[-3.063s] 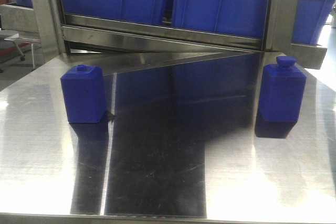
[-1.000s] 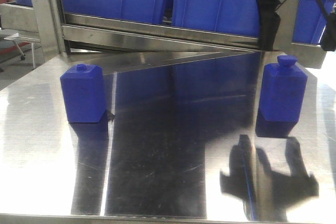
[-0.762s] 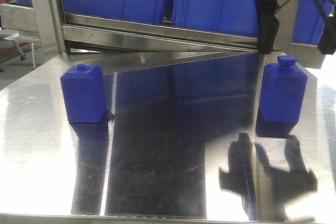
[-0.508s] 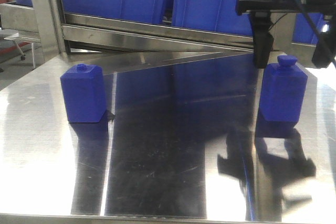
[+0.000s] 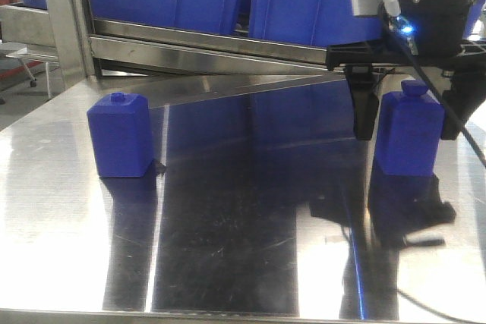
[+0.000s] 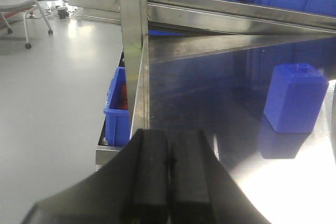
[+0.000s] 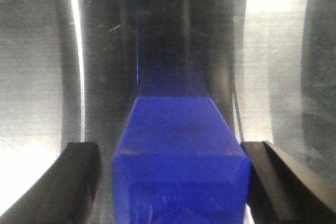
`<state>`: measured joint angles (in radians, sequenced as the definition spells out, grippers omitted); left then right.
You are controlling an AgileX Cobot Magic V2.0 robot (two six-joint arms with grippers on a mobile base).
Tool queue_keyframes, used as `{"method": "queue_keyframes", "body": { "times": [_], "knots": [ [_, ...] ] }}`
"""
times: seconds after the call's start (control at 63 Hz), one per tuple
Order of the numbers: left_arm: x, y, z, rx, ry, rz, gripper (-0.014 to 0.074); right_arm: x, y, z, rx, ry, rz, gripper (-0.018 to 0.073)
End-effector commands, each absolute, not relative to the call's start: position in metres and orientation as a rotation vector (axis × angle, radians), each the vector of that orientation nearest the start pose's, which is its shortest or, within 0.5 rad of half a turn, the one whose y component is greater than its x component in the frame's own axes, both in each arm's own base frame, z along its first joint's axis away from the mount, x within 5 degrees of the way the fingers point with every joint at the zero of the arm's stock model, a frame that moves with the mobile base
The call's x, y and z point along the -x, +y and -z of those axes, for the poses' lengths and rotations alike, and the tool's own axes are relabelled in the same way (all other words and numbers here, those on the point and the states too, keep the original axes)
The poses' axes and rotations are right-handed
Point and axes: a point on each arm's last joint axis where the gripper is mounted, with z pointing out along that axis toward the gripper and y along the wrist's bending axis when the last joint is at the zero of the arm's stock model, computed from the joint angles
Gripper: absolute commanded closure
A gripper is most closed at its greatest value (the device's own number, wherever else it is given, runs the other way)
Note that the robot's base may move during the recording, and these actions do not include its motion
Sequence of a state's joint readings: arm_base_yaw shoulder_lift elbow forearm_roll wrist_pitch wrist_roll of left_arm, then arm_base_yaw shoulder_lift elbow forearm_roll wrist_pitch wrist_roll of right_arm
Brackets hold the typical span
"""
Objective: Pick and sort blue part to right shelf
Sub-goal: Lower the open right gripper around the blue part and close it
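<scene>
the right end effector (image 5: 410,128) hangs low over the desk (image 5: 228,210) in the front view, its fingers apart and straddling the blue part (image 5: 407,146), one finger on each side of the body at about shoulder height. the part stands upright on the desk, near the right edge, with nothing lifting it. behind it, the right shelf (image 5: 228,43) carries its blue bins (image 5: 304,1). the squatter blue block (image 5: 121,136) stands well apart on the left side of the desk.

in the left wrist view, the left end effector (image 6: 169,182) has its fingers pressed together on nothing, off the desk's corner, with the squatter block (image 6: 296,98) ahead of it.

in the right wrist view, the blue part (image 7: 178,145) fills the gap between the spread fingers of the right end effector (image 7: 176,179). a gap shows on one side; on the other the finger is just beside the part, and contact cannot be told.

as a judgement, the reach looks complete, while the grasp is not yet made. closing, lifting, carrying to the shelf and releasing remain.
</scene>
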<state>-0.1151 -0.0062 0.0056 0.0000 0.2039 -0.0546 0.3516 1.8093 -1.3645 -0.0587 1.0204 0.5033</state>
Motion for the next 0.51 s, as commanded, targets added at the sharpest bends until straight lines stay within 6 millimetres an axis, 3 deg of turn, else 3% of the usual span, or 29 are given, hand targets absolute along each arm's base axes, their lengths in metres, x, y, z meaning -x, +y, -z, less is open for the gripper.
{"method": "queue_keyframes", "body": {
  "times": [0.0, 0.222, 0.492],
  "knots": [
    [-0.0550, -0.0065, -0.1937, -0.051, 1.605, 0.133, 0.0472, -0.3472, 0.1164, -0.2555, -0.189, 2.853, -0.094, -0.0052],
    [-0.0550, -0.0065, -0.1937, -0.051, 1.605, 0.133, 0.0472, -0.3500, 0.1136, -0.2509, -0.212, 2.864, -0.097, -0.0050],
    [-0.0550, -0.0065, -0.1937, -0.051, 1.605, 0.133, 0.0472, -0.3513, 0.1141, -0.2518, -0.210, 2.846, -0.108, 0.0122]
  ]
}}
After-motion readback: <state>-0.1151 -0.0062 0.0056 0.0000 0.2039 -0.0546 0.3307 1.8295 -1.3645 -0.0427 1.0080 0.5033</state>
